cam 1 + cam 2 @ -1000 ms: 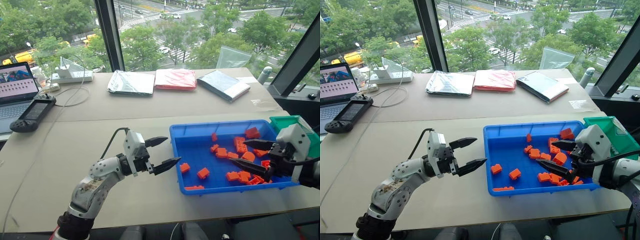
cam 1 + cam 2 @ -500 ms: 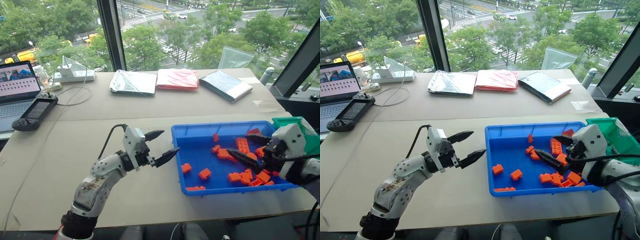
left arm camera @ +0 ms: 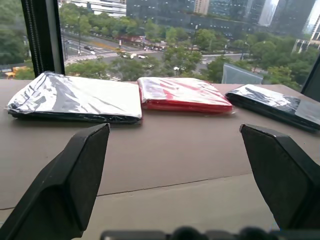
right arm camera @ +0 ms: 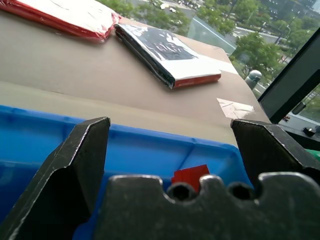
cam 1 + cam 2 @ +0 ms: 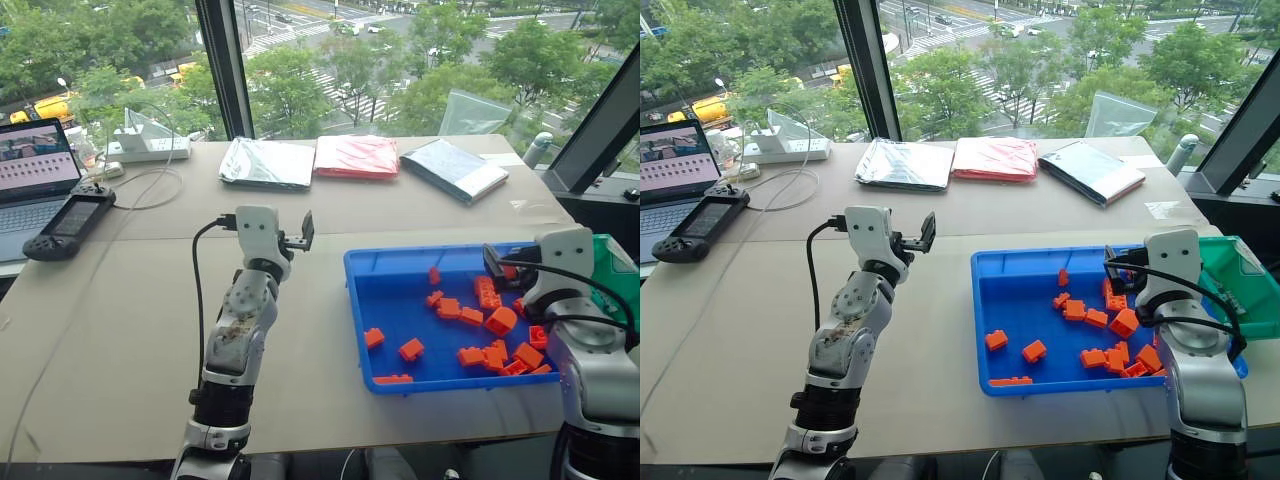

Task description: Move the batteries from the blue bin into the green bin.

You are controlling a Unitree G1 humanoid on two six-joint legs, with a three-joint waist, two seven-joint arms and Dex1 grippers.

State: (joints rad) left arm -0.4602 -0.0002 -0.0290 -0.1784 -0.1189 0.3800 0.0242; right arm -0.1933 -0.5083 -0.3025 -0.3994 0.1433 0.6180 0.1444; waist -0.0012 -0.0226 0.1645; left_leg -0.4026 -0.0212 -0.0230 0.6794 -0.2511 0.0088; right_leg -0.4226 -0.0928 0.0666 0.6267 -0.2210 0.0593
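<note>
Both grippers, left (image 3: 175, 170) and right (image 4: 170, 165), gape wide (nothing held); orange batteries (image 5: 470, 325) fill the blue bin (image 5: 400, 268).

Three flat packets (image 5: 360, 158) line the table's (image 5: 120, 300) far edge beside a laptop (image 5: 35, 180).

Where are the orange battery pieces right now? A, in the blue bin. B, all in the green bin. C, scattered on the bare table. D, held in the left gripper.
A: the orange pieces lie on the floor of the blue bin, while the left gripper is open with nothing between its fingers.
</note>
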